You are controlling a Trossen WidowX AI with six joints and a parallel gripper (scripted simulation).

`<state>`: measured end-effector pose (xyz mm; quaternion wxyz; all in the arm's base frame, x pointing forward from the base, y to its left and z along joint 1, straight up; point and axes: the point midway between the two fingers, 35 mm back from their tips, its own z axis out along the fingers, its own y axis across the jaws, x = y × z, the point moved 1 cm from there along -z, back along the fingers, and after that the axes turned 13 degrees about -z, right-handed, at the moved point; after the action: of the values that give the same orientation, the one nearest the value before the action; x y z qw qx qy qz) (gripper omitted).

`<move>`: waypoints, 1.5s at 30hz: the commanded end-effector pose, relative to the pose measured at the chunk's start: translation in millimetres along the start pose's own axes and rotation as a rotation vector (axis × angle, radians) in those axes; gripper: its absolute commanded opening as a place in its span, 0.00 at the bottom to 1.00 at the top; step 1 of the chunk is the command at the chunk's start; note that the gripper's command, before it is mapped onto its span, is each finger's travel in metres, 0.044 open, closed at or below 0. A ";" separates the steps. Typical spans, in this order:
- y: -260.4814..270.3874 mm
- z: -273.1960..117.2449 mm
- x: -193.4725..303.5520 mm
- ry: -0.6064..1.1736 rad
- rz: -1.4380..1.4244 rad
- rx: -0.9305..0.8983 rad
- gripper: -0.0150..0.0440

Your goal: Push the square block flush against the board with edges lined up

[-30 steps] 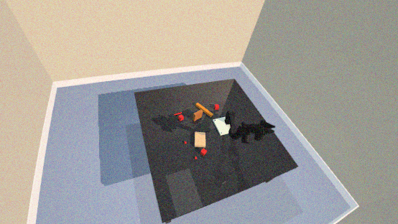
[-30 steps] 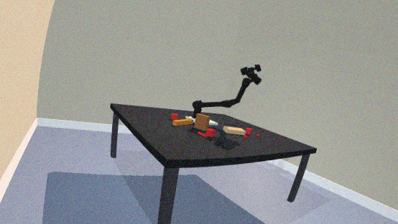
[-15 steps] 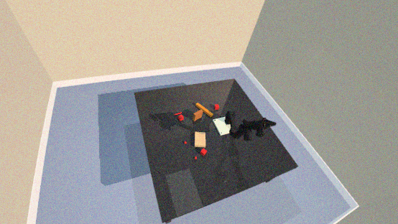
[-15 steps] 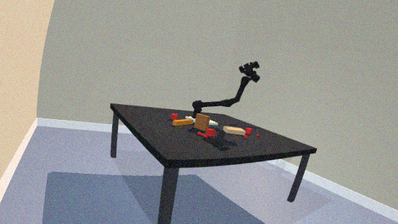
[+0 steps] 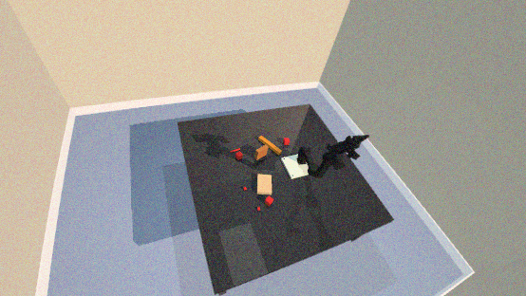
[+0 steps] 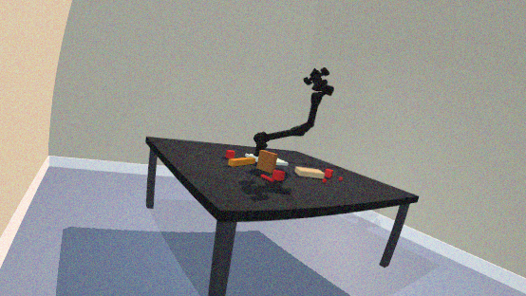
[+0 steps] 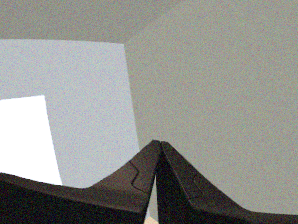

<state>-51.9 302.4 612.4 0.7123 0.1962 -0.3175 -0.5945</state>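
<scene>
A brown-orange square block (image 5: 261, 152) (image 6: 267, 161) is near the middle of the black table (image 5: 332, 209) (image 6: 199, 161) and seems to stand on its edge. A long, narrow orange board (image 5: 270, 145) (image 6: 241, 161) lies flat just behind it, close to it; I cannot tell if they touch. My gripper (image 5: 363, 138) (image 6: 319, 81) (image 7: 158, 148) is shut and empty. It is raised high above the table's back right part, far from both pieces. The wrist view shows only the shut fingers, wall and what looks like the ceiling.
A tan slab (image 5: 264, 184) (image 6: 309, 172) lies flat in front of the block. A white sheet (image 5: 294, 166) (image 6: 280, 162) lies by the arm's base. Small red cubes (image 5: 286, 140) (image 5: 238, 155) (image 5: 269, 200) (image 6: 278, 175) are scattered around the pieces.
</scene>
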 end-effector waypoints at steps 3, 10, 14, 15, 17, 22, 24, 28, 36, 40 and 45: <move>-4.8 19.1 47.8 0.145 -0.067 -0.035 0.25; -15.3 29.2 117.9 0.342 -0.136 -0.073 0.25; -23.1 33.3 168.0 0.469 -0.149 -0.077 0.25; -24.7 32.9 181.2 0.500 -0.150 -0.080 0.25; -28.0 31.1 207.4 0.563 -0.152 -0.085 0.25; -37.9 22.7 266.9 0.724 -0.165 -0.089 0.25; -41.4 17.8 288.4 0.789 -0.167 -0.092 0.25; -47.2 3.9 330.2 0.919 -0.170 -0.102 0.25; -53.0 -37.5 397.8 1.163 -0.141 -0.133 0.25; -54.2 -62.3 424.2 1.277 -0.117 -0.149 0.25; -56.1 -97.4 458.0 1.425 -0.132 -0.169 0.25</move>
<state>-5.6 -135.7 621.8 0.7322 0.4840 0.2351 -0.4176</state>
